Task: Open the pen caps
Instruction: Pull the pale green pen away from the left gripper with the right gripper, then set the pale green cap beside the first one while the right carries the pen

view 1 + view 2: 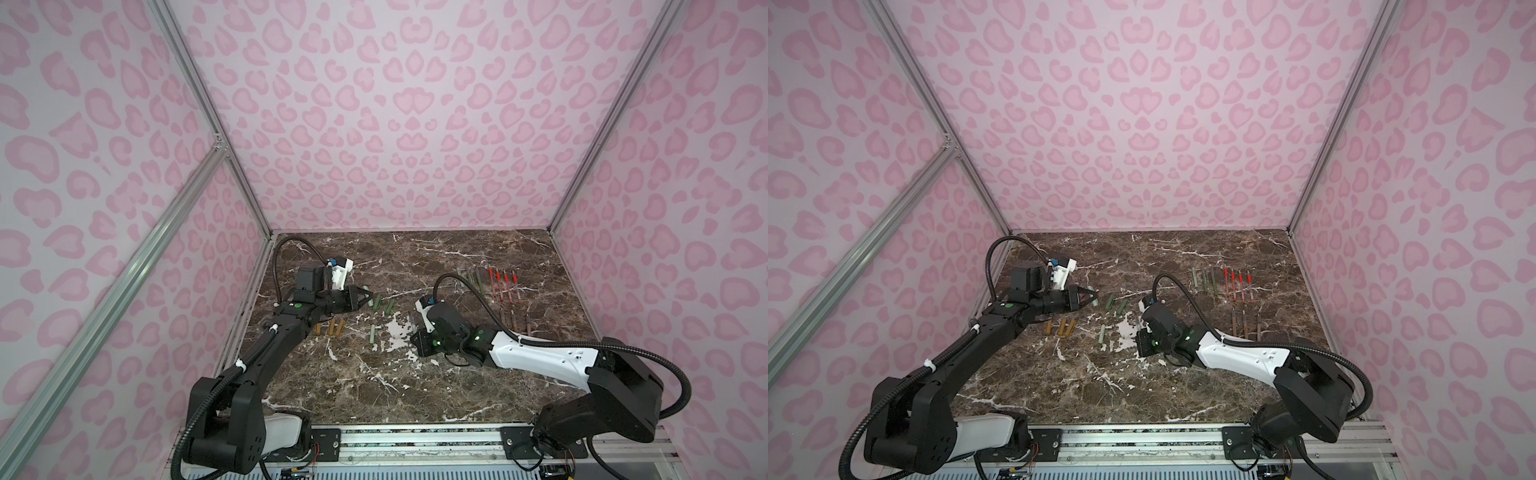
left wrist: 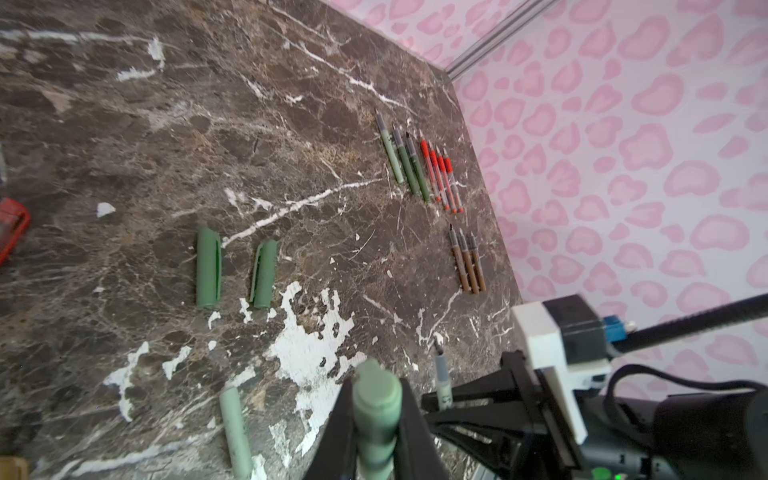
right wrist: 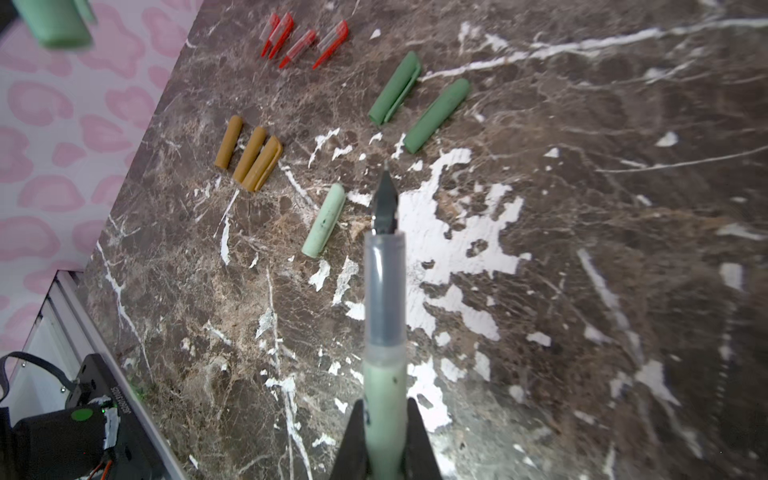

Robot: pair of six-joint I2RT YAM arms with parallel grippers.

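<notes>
My left gripper (image 2: 377, 387) is shut on a pale green pen cap (image 2: 376, 409), held off the table; both top views show it left of centre (image 1: 365, 294) (image 1: 1092, 296). My right gripper (image 3: 384, 405) is shut on a pale green pen body (image 3: 384, 332) whose grey section and nib are bare. On the table lie two dark green caps (image 3: 395, 89) (image 3: 436, 116), one pale green cap (image 3: 324, 220), three tan-brown caps (image 3: 249, 153) and several red caps (image 3: 305, 41). My left arm hides the red caps in both top views.
Uncapped pen bodies lie in rows at the far right: green ones (image 1: 469, 279), red ones (image 1: 505, 284) and brown ones (image 1: 515, 320). Pink patterned walls close in the marble table (image 1: 374, 386) on three sides. A metal rail (image 1: 415, 446) runs along the front edge.
</notes>
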